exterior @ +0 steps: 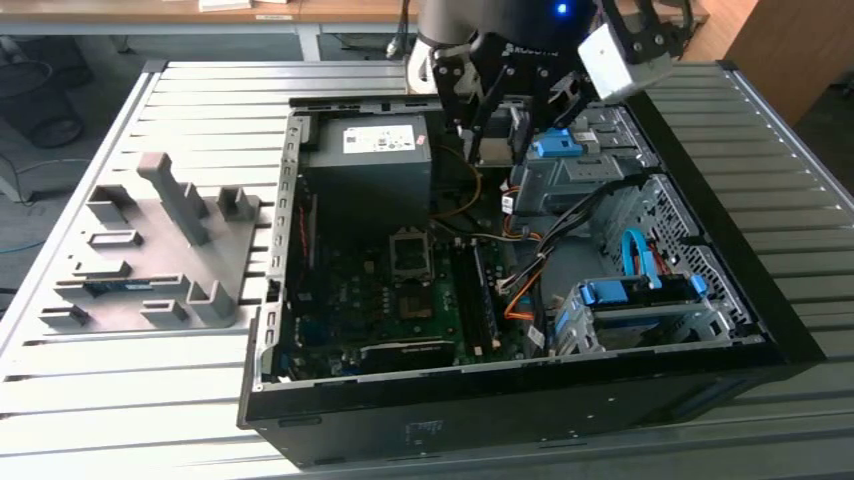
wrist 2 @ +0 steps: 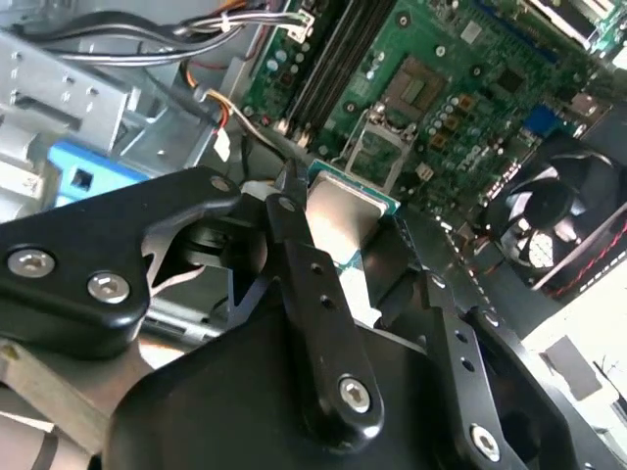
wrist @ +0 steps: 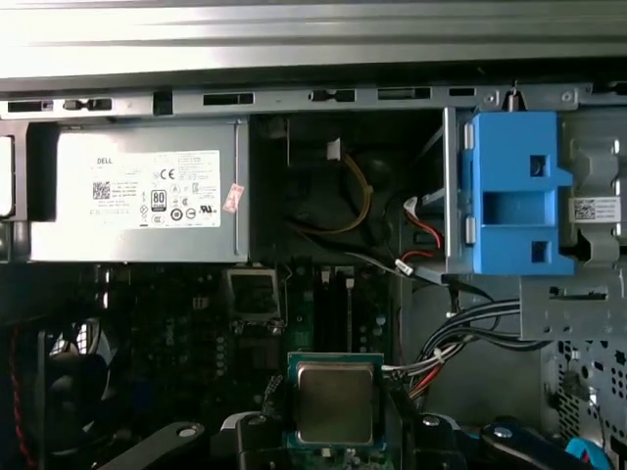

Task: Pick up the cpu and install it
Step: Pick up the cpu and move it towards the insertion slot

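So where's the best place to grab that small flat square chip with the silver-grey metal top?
By two opposite thin edges, coming down square onto the metal top. The small flat silver-grey cpu has a broad, smooth face with nothing to pinch, so only its straight parallel edges offer purchase. The gripper holds it that way here.

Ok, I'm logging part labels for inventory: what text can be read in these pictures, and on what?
White label on the power supply: print too small to quote reliably.
White sticker on the grey drive cage: too small to read.
cpu, held in the shut gripper: no marking legible on its metal top.
Gripper body: "ROBOTIS".
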{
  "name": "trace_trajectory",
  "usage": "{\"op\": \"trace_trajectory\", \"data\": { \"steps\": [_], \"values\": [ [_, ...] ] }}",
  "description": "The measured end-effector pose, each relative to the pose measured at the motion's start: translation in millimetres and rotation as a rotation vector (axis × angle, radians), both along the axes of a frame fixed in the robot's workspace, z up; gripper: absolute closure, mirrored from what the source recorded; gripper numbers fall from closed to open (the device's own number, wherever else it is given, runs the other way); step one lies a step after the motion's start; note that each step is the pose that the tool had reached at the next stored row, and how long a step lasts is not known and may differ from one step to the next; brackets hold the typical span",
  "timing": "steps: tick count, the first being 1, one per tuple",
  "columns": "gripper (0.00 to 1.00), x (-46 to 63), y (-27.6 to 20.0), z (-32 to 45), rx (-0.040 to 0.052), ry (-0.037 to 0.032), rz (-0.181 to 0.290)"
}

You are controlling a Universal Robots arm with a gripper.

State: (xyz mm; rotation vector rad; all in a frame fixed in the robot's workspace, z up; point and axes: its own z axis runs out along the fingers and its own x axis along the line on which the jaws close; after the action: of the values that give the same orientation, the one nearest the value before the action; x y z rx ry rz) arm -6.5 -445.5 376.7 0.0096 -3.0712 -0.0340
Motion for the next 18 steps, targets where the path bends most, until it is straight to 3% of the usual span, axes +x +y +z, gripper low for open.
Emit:
{"op": "trace_trajectory", "data": {
  "steps": [7, 18],
  "values": [
    [0.53, -12.1, 0.1, -12.7, -0.0001, 0.0, -0.001],
    [0.53, -13.6, 0.4, -32.7, 0.0, 0.0, -0.002]
  ]
}}
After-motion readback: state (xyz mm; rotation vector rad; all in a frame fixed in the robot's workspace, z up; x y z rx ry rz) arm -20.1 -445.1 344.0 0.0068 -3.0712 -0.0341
